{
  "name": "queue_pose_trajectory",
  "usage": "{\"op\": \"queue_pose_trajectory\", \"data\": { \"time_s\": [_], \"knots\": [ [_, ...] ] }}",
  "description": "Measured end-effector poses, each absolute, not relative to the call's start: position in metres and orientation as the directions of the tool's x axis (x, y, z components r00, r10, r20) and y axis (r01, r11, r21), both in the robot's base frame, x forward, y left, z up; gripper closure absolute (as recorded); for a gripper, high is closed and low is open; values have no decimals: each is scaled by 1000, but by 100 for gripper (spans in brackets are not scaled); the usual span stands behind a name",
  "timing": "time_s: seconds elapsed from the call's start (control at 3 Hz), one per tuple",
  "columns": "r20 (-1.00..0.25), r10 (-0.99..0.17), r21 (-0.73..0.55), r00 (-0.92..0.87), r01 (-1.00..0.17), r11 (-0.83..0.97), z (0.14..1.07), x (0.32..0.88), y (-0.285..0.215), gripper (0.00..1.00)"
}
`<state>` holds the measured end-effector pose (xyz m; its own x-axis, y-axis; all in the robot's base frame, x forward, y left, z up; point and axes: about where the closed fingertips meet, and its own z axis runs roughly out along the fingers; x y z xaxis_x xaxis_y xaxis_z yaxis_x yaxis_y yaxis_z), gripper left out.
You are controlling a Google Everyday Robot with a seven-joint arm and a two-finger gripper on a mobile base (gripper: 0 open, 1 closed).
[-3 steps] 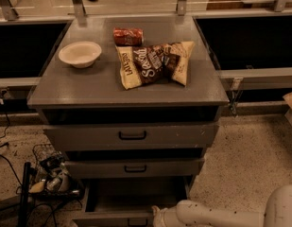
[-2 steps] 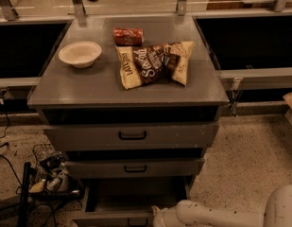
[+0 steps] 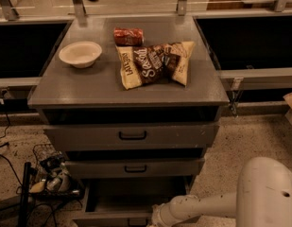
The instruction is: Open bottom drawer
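The grey cabinet (image 3: 126, 86) has three drawer fronts stacked under its top. The bottom drawer (image 3: 107, 219) stands pulled out towards me, its dark inside (image 3: 136, 195) showing below the middle drawer (image 3: 134, 168). Its front panel lies at the bottom edge of the view, with the black handle (image 3: 136, 222) partly cut off. My white arm (image 3: 202, 206) reaches in from the lower right. My gripper (image 3: 154, 218) is at the drawer's front, right of the handle, mostly hidden at the frame edge.
On the cabinet top lie a white bowl (image 3: 80, 54), a red can (image 3: 128, 36) and snack bags (image 3: 155, 63). The top drawer (image 3: 132, 135) is shut. A wire basket with clutter and cables (image 3: 53, 174) sits on the floor to the left.
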<state>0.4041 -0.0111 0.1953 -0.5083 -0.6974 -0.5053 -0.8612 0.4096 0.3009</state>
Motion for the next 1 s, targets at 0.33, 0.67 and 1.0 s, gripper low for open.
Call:
{"op": "queue_pose_trajectory", "data": {
  "time_s": [0.33, 0.67, 1.0],
  "knots": [
    [-497, -696, 310, -518, -856, 415, 193, 403, -9, 0],
    [-490, -715, 313, -499, -866, 390, 194, 398, -5, 0],
    [-524, -723, 343, -451, -888, 305, 212, 378, 0, 0]
  ]
}}
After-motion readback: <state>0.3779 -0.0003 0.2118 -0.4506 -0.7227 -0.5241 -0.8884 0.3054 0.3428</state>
